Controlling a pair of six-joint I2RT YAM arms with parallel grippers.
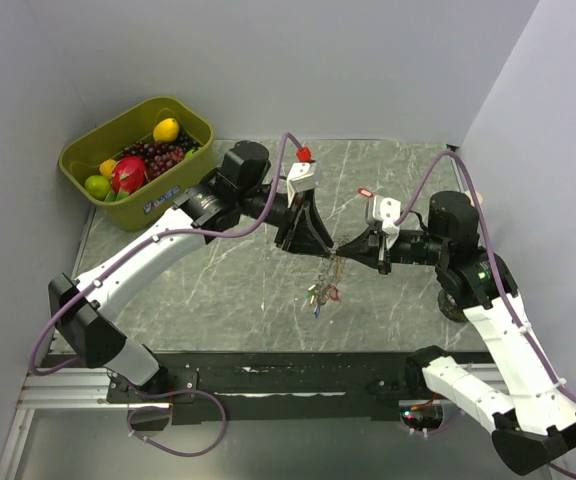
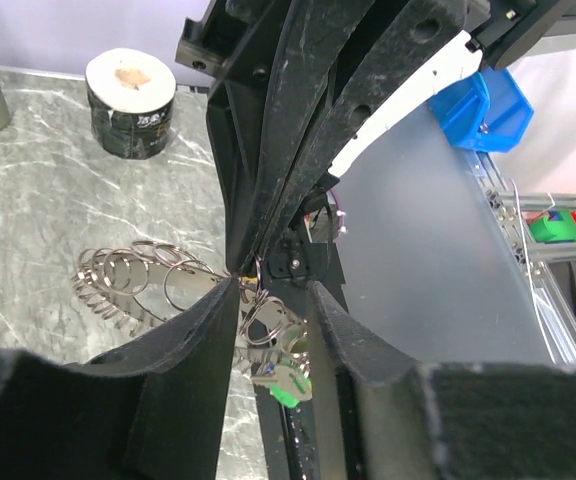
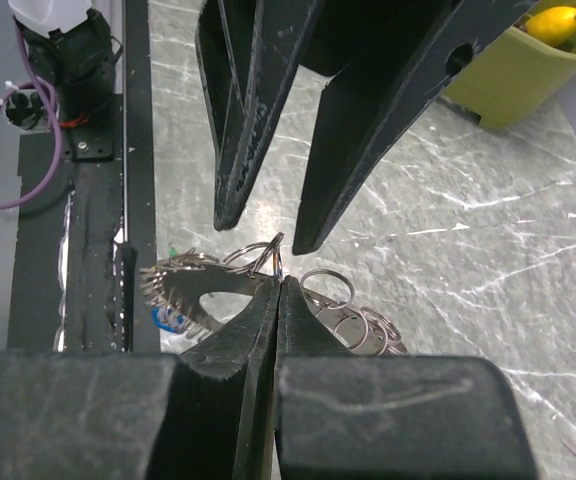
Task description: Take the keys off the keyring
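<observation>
Left jaws apart, right jaws together

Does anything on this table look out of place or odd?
Nothing is spilled or broken. A red key lies alone on the table, away from the other keys hanging under the keyring that the right pincer pinches.

Grey marbled tabletop (image 1: 228, 290), plain pale walls (image 1: 368, 60), black rail along near edge (image 1: 288, 372)

We are noting a grey marbled surface (image 1: 218, 290), white-veined. The keyring (image 2: 133, 275) is gleaming silver; the keys (image 1: 323, 293) are showing red, green, blue. The left claw (image 2: 273, 300) and right claw (image 3: 278, 285) are reading black. The bin (image 1: 128, 212) is showing olive-green, its lemon (image 1: 166, 129) yellow.
</observation>
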